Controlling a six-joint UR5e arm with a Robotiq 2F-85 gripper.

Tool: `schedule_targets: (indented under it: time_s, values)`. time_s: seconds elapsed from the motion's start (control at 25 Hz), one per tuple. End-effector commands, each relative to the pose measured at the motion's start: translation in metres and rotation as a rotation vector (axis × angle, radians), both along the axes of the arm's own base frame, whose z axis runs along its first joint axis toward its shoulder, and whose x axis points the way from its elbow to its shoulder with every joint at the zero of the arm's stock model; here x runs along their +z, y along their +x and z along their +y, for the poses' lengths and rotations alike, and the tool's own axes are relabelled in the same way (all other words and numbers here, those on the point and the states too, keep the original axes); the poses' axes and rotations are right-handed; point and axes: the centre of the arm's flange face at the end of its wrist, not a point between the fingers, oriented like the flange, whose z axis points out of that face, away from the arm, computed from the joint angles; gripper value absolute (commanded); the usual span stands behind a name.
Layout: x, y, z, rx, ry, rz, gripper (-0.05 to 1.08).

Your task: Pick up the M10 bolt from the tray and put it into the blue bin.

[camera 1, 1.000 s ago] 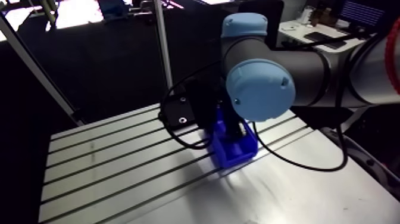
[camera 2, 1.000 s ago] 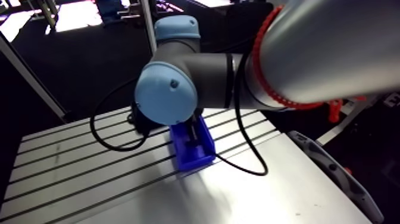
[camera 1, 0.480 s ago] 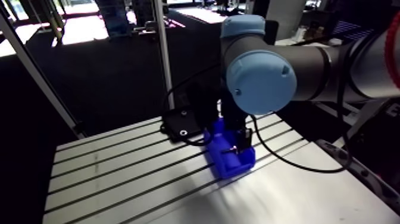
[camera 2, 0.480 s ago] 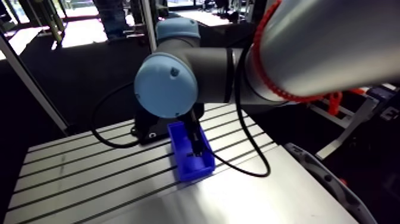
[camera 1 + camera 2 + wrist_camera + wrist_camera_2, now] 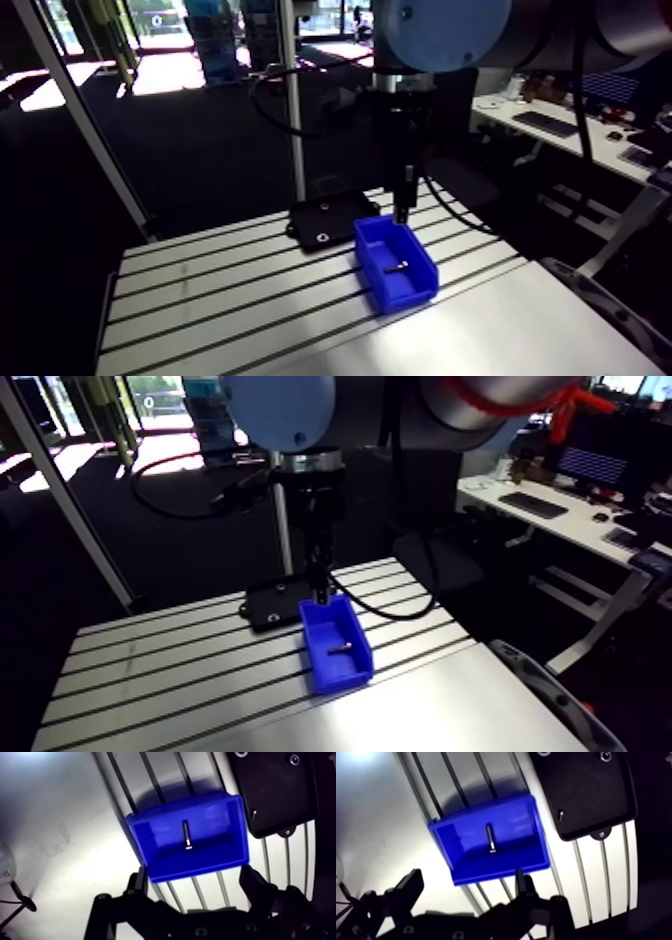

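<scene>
The dark M10 bolt point(image 5: 186, 836) lies loose on the floor of the blue bin point(image 5: 220, 822), touching nothing else. In the wrist view my gripper point(image 5: 196, 883) hangs well above the bin, open, with nothing between its black fingers point(image 5: 138, 883). The arm view shows the gripper point(image 5: 403, 205) just over the bin's far end, with the bolt point(image 5: 396, 266) below it inside the bin point(image 5: 415, 290). The black tray point(image 5: 280, 797) lies flat beside the bin and holds one small screw point(image 5: 254, 814).
The slotted aluminium table point(image 5: 220, 290) stretches out on the bin's left side. A smooth metal plate point(image 5: 480, 340) covers the near right part. An upright post point(image 5: 293, 110) stands behind the tray, and a slanted frame bar point(image 5: 80, 130) at the table's back left.
The gripper opened inside the bin, let go of the bolt, and rose clear above it. The bolt now lies in the bin. The arm camera has lifted too, so the whole picture shifted.
</scene>
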Motion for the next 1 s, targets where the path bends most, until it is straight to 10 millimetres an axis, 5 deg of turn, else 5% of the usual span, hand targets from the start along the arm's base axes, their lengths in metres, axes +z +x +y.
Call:
schedule_targets:
  time_s: [0.04, 0.44, 0.76, 1.0]
  values:
    - [0.106, -0.029, -0.009, -0.570, 0.044, 0.040, 0.01]
    - [0.187, -0.051, -0.047, -1.005, 0.083, 0.096, 0.01]
    - [0.197, -0.047, -0.115, -1.127, 0.109, 0.085, 0.01]
    - [0.207, -0.042, -0.112, -1.174, 0.105, 0.078, 0.01]
